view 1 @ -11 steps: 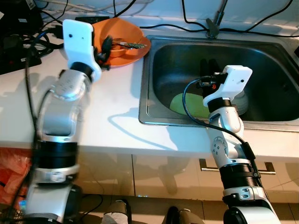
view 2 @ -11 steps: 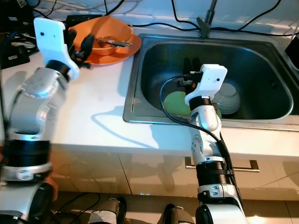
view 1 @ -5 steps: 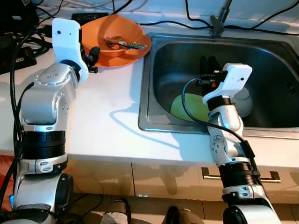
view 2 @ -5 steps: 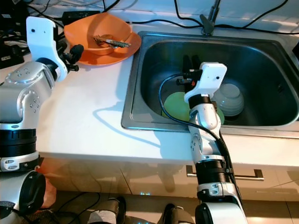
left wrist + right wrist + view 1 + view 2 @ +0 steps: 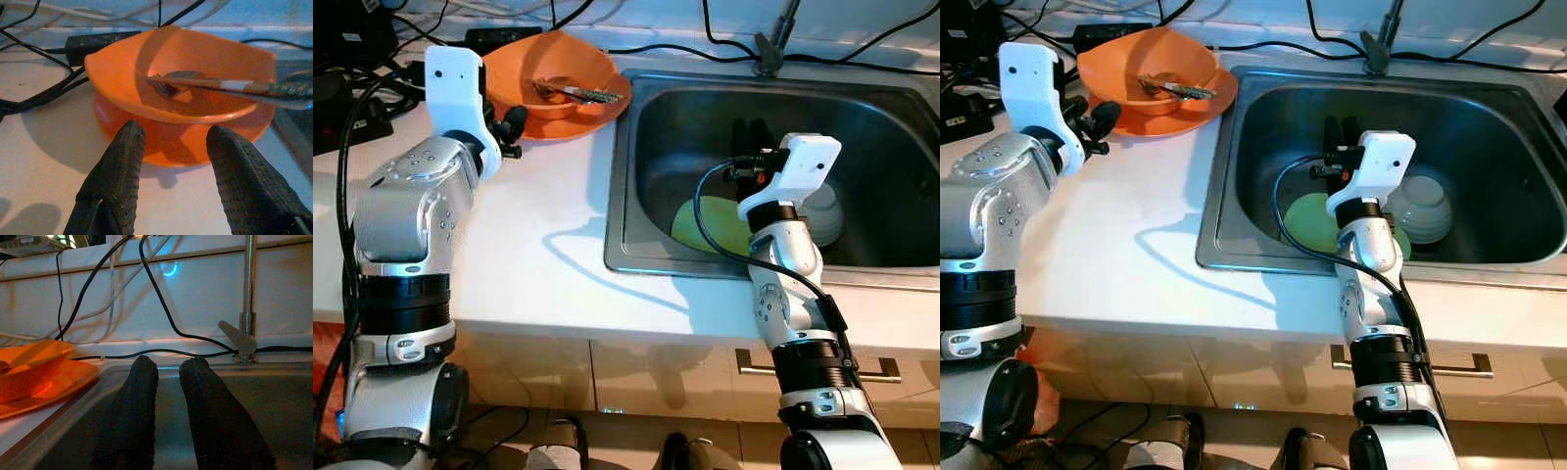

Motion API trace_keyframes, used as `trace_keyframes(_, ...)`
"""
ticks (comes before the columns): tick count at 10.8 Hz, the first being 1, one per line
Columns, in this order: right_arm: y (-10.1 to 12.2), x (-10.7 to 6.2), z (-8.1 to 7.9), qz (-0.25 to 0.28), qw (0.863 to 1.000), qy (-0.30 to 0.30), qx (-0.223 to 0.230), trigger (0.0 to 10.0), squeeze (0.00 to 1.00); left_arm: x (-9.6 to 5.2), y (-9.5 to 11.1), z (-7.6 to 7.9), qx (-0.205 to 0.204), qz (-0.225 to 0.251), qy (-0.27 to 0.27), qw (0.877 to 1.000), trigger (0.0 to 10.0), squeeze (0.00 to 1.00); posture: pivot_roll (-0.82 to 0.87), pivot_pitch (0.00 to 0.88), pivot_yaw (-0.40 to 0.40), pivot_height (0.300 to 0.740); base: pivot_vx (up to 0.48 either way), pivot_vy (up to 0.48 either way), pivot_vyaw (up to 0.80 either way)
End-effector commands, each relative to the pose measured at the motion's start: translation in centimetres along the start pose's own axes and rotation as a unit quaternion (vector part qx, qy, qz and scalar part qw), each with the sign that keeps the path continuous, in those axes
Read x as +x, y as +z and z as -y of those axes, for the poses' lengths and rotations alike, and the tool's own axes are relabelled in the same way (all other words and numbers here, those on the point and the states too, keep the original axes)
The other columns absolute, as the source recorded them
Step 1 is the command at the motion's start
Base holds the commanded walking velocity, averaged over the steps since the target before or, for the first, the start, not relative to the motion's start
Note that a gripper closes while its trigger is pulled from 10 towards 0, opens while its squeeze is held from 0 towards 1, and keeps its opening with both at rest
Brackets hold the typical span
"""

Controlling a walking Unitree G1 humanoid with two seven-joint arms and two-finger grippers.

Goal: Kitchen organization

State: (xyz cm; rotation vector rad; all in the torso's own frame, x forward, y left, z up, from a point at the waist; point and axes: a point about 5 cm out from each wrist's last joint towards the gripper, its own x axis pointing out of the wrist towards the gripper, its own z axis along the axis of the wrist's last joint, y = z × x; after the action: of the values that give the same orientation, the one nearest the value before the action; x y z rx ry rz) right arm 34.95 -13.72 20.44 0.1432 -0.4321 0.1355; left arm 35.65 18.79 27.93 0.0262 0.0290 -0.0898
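Observation:
An orange bowl point(image 5: 548, 69) sits on an orange plate point(image 5: 603, 108) on the white counter, left of the sink point(image 5: 625, 196). A fork point(image 5: 165, 88) and another utensil point(image 5: 254, 89) lie across the bowl. My left gripper point(image 5: 516, 125) is open just in front of the bowl and plate, higher than the plate, its fingers point(image 5: 124, 166) holding nothing. In the sink lie a green plate point(image 5: 703, 221) and stacked white bowls point(image 5: 824, 210). My right gripper point(image 5: 751, 135) hovers over the sink above the green plate, shut and holding nothing.
A faucet point(image 5: 773, 44) stands behind the sink. Black cables and a black power adapter point(image 5: 497, 39) lie along the back wall behind the orange bowl. More dark gear sits at the counter's far left point(image 5: 342, 59). White counter lies bare between the orange plate and me.
My left gripper has drawn back a little from the orange bowl's rim toward me, and the arm has settled lower. The view shifted slightly. The right arm has not moved.

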Motion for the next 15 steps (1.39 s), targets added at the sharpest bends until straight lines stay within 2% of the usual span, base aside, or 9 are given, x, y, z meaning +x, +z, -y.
trace_keyframes(1, -0.2, -0.3, 0.5, -0.006, 1.0, -0.01, 0.003, 10.0, 0.0, -0.2, 0.1, 0.1, -0.005, -0.001, -0.004, 1.0, 10.0, 0.0, 0.16, 0.177, -0.018, 0.74, 0.0, 0.0, 0.0)
trace_keyframes(2, -0.2, -0.2, 0.5, -0.006, 1.0, -0.01, 0.002, 10.0, 0.0, -0.1, -0.4, 0.2, -0.018, -0.007, -0.008, 1.0, 0.0, 0.0, 0.16, 0.178, -0.017, 0.74, 0.0, 0.0, 0.0)
trace_keyframes(5, -0.2, -0.3, 0.5, -0.007, 1.0, -0.01, 0.001, 10.0, 0.0, -0.3, -0.2, 0.4, -0.015, 0.001, -0.008, 1.0, 0.0, 0.0, 0.16, 0.179, -0.019, 0.74, 0.0, 0.0, 0.0)
trace_keyframes(11, -0.3, -0.2, 0.5, -0.01, 1.0, -0.009, 0.002, 10.0, 0.0, 0.1, -1.0, 0.7, -0.008, -0.028, -0.02, 0.999, 0.0, 0.0, 0.16, 0.18, -0.019, 0.74, 0.0, 0.0, 0.0)
trace_keyframes(14, -0.3, -0.2, 0.4, -0.01, 1.0, -0.009, 0.002, 10.0, 0.0, 1.4, -2.4, 1.1, -0.015, -0.047, -0.043, 0.998, 0.0, 0.0, 0.15, 0.175, -0.014, 0.74, 0.0, 0.0, 0.0)
trace_keyframes(15, -0.3, -0.2, 0.4, -0.008, 1.0, -0.009, 0.002, 10.0, 0.0, 2.3, -3.1, 1.8, 0.005, -0.05, -0.057, 0.997, 0.0, 0.0, 0.15, 0.173, -0.01, 0.74, 0.0, 0.0, 0.0)
